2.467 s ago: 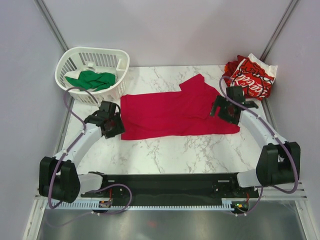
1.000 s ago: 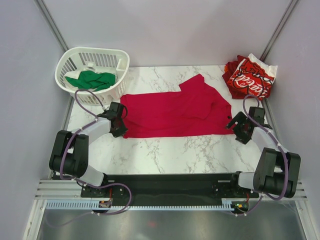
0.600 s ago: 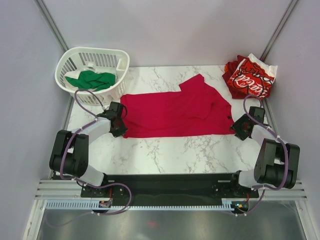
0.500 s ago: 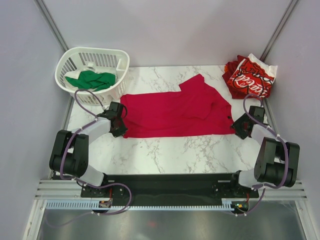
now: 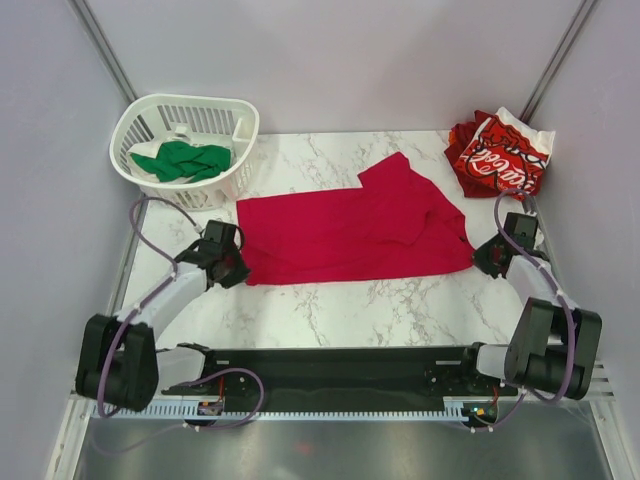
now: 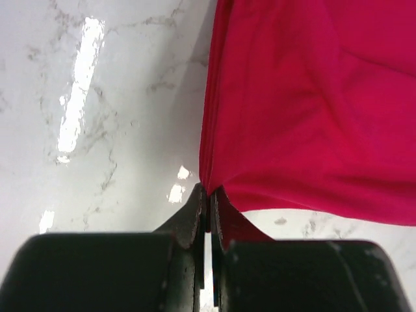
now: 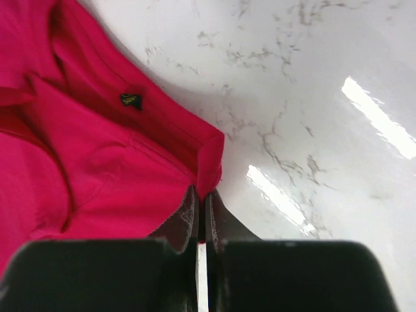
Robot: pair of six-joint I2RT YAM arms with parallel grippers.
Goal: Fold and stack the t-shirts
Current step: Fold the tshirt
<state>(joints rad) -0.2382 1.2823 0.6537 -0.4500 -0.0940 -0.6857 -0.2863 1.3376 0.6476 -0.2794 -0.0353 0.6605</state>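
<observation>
Marble table: white with grey veining, and it carries everything listed below.

Crimson t-shirt: spread flat across the middle of the table, long side running left to right, with one part jutting toward the far edge. No print is visible on it.

Basket: white slatted plastic, at the far left corner, just beyond the crimson t-shirt's left end.

Red-and-white t-shirt: bunched at the far right corner, apart from the crimson one. It bears white script lettering on red, too small for me to read with certainty.

Green t-shirt: crumpled inside the basket. No writing is seen.

My left gripper: jaws closed tight, with the near left corner of the crimson t-shirt pinched between the tips. The cloth fans away ahead and to the right.

My right gripper: jaws likewise closed, clamping the near right corner at its folded hem. The cloth lies ahead and to the left.

Tag: small and dark, sewn on the crimson cloth near my right fingers. Its yellowish mark is illegible.
</observation>
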